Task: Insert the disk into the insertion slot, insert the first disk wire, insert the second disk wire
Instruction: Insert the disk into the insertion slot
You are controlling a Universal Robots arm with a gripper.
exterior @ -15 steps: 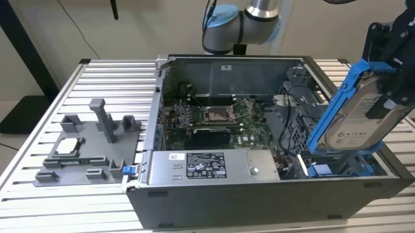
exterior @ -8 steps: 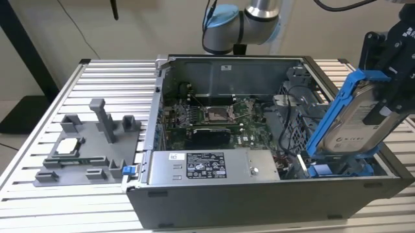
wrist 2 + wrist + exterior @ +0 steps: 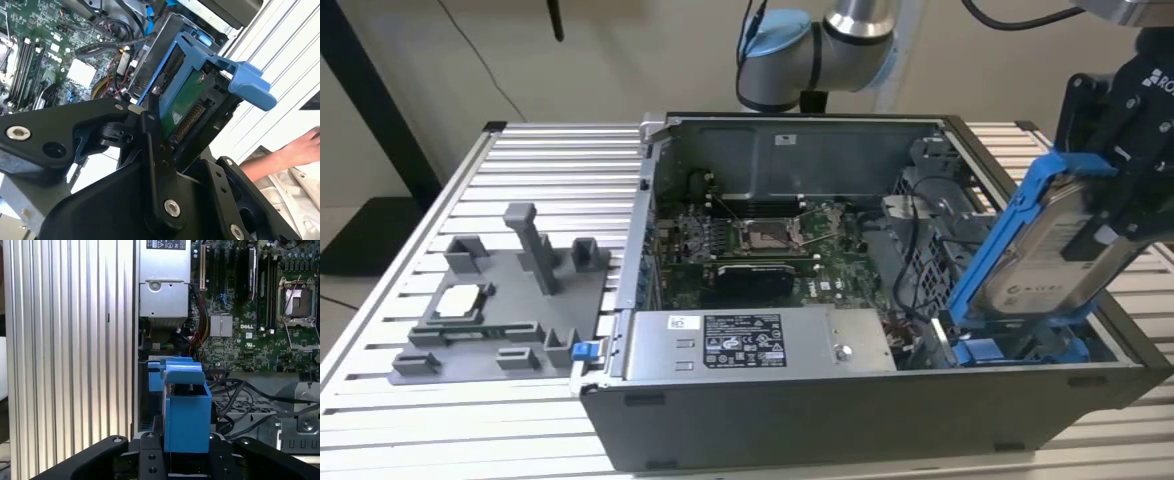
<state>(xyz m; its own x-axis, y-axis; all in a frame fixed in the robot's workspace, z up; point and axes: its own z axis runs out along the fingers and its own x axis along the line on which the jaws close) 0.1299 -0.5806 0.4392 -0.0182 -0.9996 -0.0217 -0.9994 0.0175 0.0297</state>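
The black gripper (image 3: pixel 1110 210) is clamped on the disk (image 3: pixel 1051 262), with a finger on each side of the blue carrier frame (image 3: pixel 1003 235). In the first wrist view the frame's end tab (image 3: pixel 185 375) stands up between the fingers (image 3: pixel 150 457). In the second wrist view the drive's green circuit side (image 3: pixel 186 107) shows inside the frame.

The disk is held tilted, with its upper end leaning out past the case's edge at the exterior view's right. Its lower end is down at the insertion slot (image 3: pixel 1007 348) in the case's near corner on that side. Whether it touches the slot's blue guides cannot be told.

The open computer case (image 3: pixel 854 425) lies on its side, showing the motherboard (image 3: pixel 761 240) and, along its near edge, a silver power supply (image 3: pixel 747 345).

The case rests on a slatted aluminium table (image 3: pixel 520 160). Towards the table's edge at the exterior view's left sits a grey fixture plate (image 3: pixel 507 320) with a processor chip (image 3: pixel 458 300) on it.

A person's hand (image 3: pixel 300 145) lies beyond the case in the second wrist view. The arm's grey and blue joint (image 3: pixel 807 50) hangs before a plain beige wall (image 3: pixel 627 50), and a black stand (image 3: pixel 374 120) rises off the table's far corner.
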